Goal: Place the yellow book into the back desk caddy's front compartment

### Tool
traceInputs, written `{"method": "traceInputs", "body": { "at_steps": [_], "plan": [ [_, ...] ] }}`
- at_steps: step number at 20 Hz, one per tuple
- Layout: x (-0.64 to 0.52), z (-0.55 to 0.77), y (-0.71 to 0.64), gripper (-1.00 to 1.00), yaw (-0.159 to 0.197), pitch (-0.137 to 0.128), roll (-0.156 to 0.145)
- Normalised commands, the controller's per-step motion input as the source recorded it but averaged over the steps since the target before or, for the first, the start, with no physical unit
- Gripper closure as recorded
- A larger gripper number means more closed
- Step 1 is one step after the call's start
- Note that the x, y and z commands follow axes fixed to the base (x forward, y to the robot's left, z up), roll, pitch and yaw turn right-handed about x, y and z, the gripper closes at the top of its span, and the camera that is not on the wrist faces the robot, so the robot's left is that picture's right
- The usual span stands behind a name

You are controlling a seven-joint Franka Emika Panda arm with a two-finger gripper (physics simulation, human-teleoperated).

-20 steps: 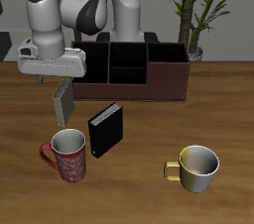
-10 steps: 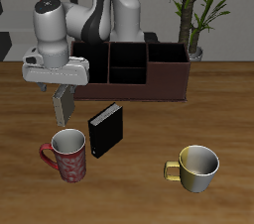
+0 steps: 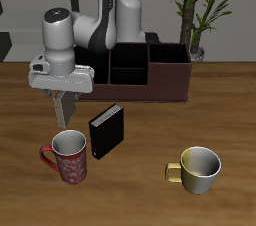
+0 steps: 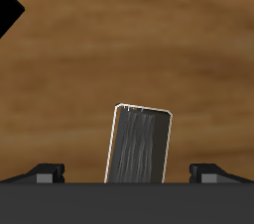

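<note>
The table [image 3: 140,185] looks like brown wood with a soft streaked grain and a dull sheen, and the caddy [image 3: 160,82] behind the gripper [image 3: 62,105] has smooth, matt reddish-brown walls. The yellow book [image 4: 139,145] between the fingers shows a grey, brushed-looking face with a pale edge, while the black book [image 3: 106,130] just beyond it is flat matt black. The arm's [image 3: 62,45] shells look like smooth, slightly glossy white plastic, the red mug [image 3: 68,157] has a mottled finish, and the yellow mug [image 3: 199,168] looks glazed and smooth.
</note>
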Motion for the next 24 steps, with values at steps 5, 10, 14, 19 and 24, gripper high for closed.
{"method": "traceInputs", "body": {
  "at_steps": [5,10,14,19,24],
  "plan": [
    [-0.02,-0.19,-0.04,1.0,-0.011,0.022,-0.01],
    [0.0,0.02,-0.03,1.0,0.006,0.007,-0.001],
    [0.0,0.3,0.15,1.0,0.045,-0.041,0.045],
    [-0.05,0.57,0.31,1.0,0.114,-0.071,0.068],
    [-0.12,0.81,0.38,1.0,0.134,-0.088,0.073]
  ]
}}
